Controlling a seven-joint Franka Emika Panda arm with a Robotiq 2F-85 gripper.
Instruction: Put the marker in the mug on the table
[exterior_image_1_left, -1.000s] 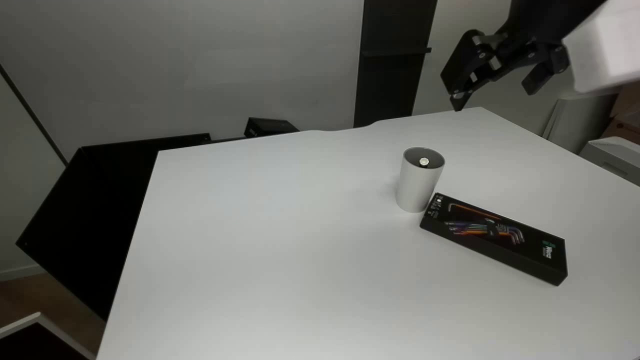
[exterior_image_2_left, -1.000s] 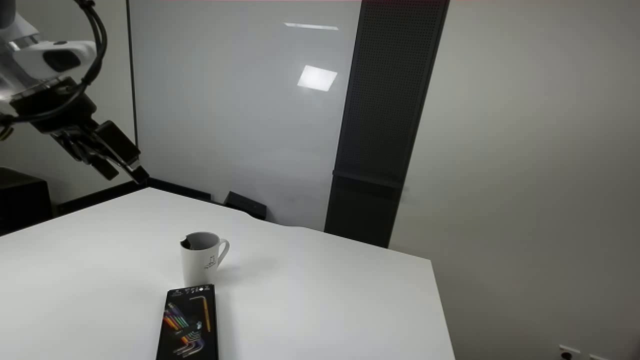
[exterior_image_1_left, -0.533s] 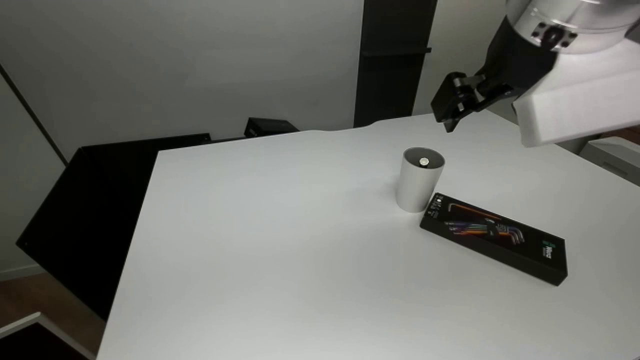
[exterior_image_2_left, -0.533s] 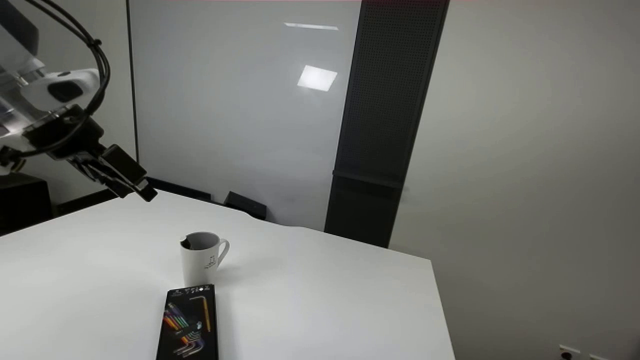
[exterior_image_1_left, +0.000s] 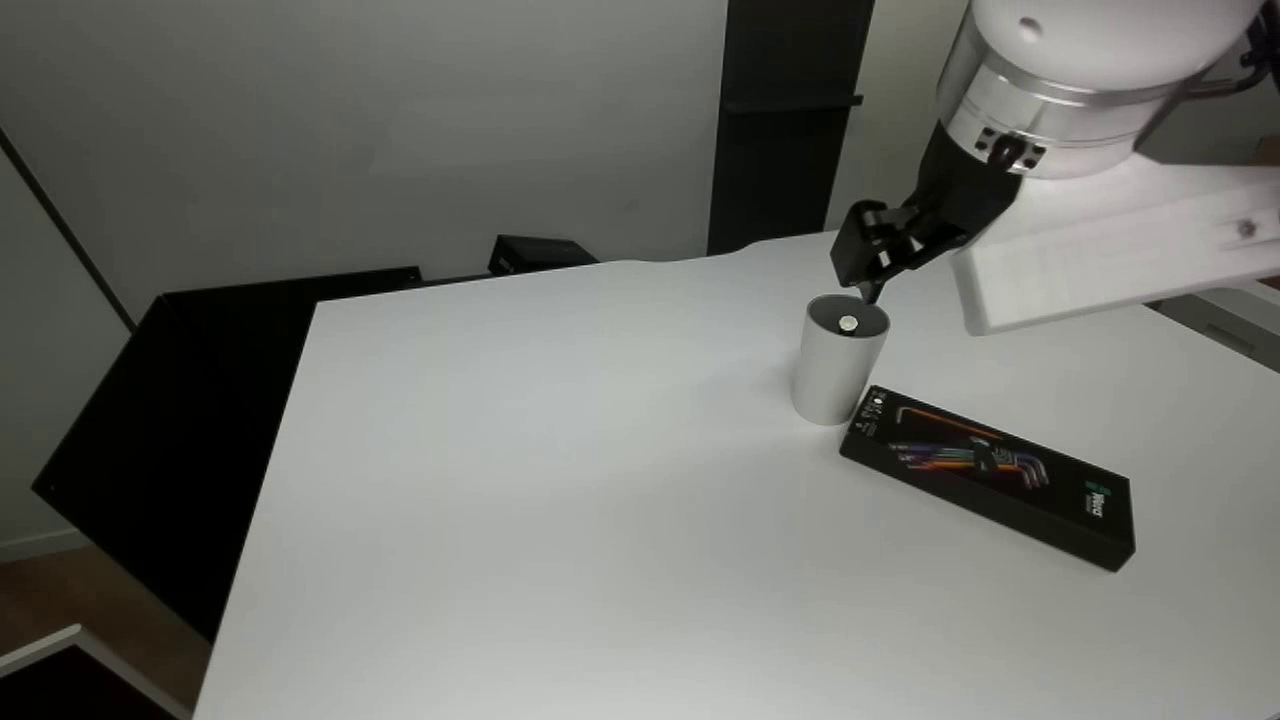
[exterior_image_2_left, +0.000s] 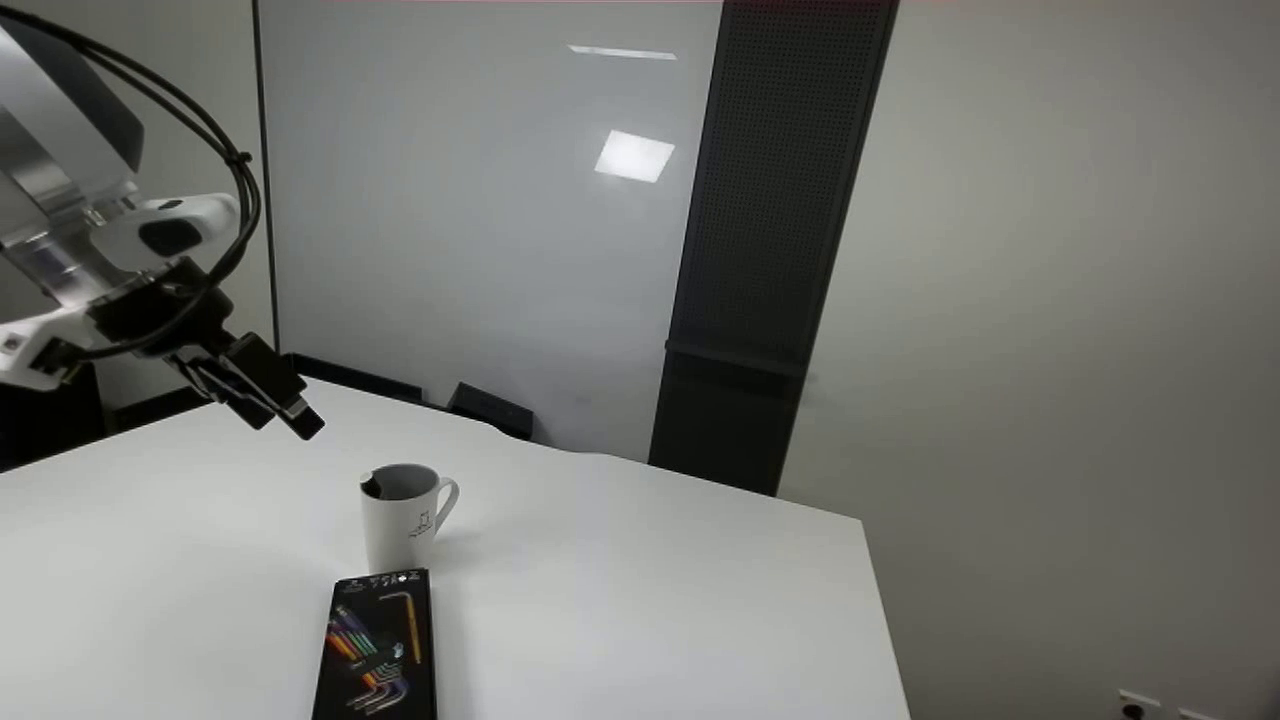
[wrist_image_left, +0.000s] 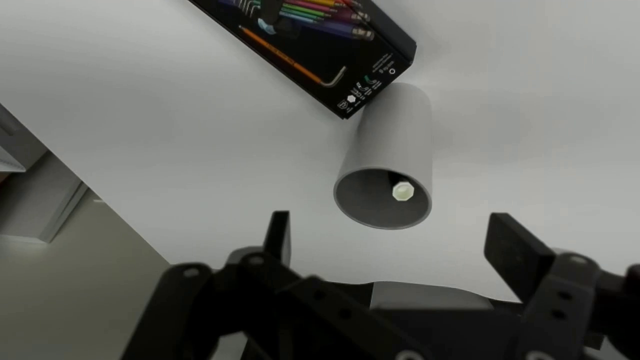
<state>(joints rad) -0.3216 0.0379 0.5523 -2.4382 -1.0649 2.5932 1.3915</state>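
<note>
Only an exterior view shows the handle of the mug holding the marker; the claw stands spread.

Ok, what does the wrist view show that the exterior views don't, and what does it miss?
Wrist view only: the pincer face-on, its fingers wide apart, with the mug lined up between them in the picture.

Exterior views only: the arm carrying the pincer, in both exterior views; the mug's handle and printed drawing, in an exterior view.

Shared by all: the pincer, the mug, the marker inside it, the black box beside it and the white table.
</note>
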